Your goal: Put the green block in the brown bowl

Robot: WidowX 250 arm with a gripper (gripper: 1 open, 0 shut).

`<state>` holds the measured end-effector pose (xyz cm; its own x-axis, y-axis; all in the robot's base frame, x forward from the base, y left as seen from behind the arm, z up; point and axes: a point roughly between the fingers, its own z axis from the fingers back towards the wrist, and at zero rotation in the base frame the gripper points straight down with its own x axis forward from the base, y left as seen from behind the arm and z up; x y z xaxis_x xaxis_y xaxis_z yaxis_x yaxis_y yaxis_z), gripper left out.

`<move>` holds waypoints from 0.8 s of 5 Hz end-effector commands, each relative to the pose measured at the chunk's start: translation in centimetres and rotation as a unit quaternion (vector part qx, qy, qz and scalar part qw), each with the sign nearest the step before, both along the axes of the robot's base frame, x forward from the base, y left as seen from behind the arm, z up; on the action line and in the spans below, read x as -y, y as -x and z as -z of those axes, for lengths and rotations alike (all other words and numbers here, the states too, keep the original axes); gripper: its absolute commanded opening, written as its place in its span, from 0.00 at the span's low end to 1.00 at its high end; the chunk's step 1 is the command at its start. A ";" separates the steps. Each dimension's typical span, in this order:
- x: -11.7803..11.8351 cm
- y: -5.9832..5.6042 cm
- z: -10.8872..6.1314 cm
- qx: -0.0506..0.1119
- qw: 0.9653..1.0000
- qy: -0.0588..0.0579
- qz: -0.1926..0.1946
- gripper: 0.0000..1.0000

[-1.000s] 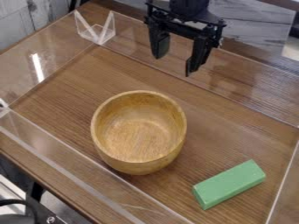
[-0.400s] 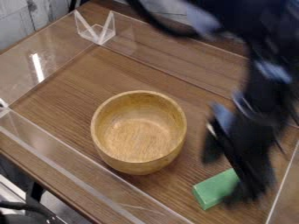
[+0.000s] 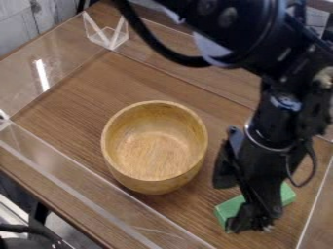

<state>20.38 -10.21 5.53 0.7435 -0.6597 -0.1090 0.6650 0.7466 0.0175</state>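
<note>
The green block lies flat on the wooden table at the lower right, mostly covered by my arm, with only its ends showing. My gripper points down right over it, open, its black fingers spread on either side of the block. Nothing is held. The brown bowl, round and of light wood, stands empty to the left of the gripper, a short gap away.
Clear acrylic walls fence the wooden table along the front and left. A clear folded plastic stand sits at the back left. My black arm reaches in from the top across the right side.
The gripper has come from the back of the table forward and down to the green block at the lower right, rolling its wrist on the way. Bowl and block have not moved.
</note>
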 end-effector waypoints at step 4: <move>-0.3 -1.6 2.0 0.030 0.999 0.025 0.004 0.00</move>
<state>21.21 -9.81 2.74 0.7352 -0.6741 -0.0709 0.6762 0.7366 0.0084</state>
